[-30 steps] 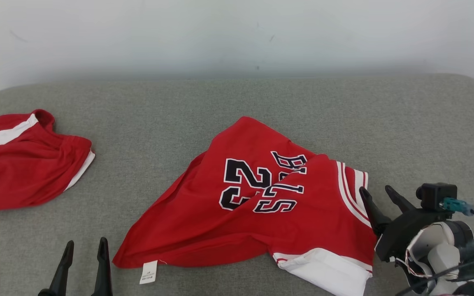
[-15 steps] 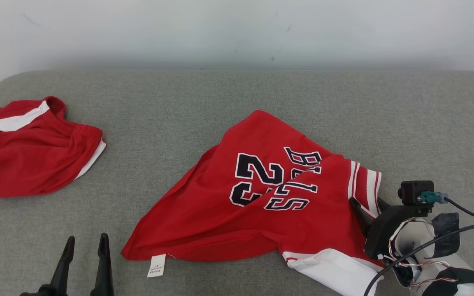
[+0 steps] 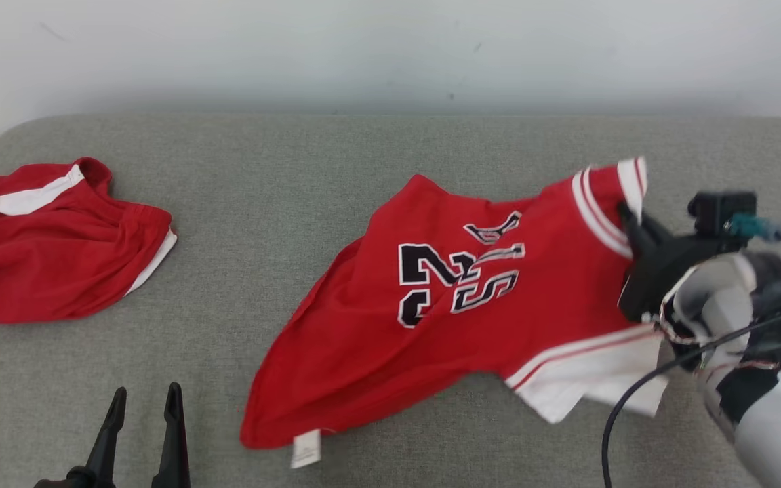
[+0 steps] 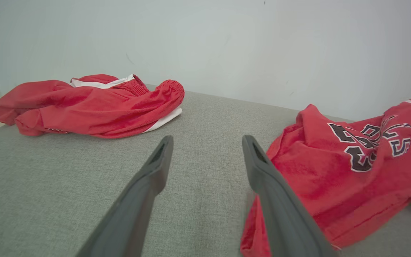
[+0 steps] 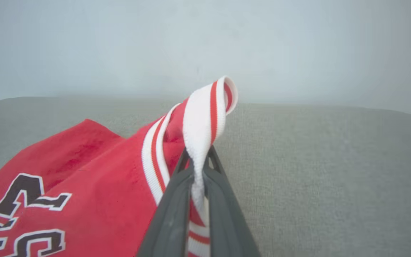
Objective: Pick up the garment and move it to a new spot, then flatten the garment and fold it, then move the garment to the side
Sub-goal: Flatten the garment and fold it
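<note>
The red jersey [image 3: 458, 305] lies right of centre on the grey woven cushion [image 3: 295, 176], a soft knit with black, white-edged numbers and lettering creased across its middle. Its right end is held up off the surface. There the right gripper [image 5: 196, 157] has its two dark fingers pressed together on the ribbed white-and-red striped trim [image 5: 205, 114], which curls over above the fingertips. The rest of the cloth slopes down toward the near left and ends in a rumpled corner with a small white label [image 3: 306, 449].

The left gripper [image 3: 143, 400] sits at the near left, fingers spread wide and pinching nothing, near that corner. At the far left a crumpled heap of red shorts [image 3: 58, 244] with white bands lies well apart, by the cushion's rounded edge. Bare cushion stretches between the two garments — and along the far side up to the pale wall [image 3: 363, 54].
</note>
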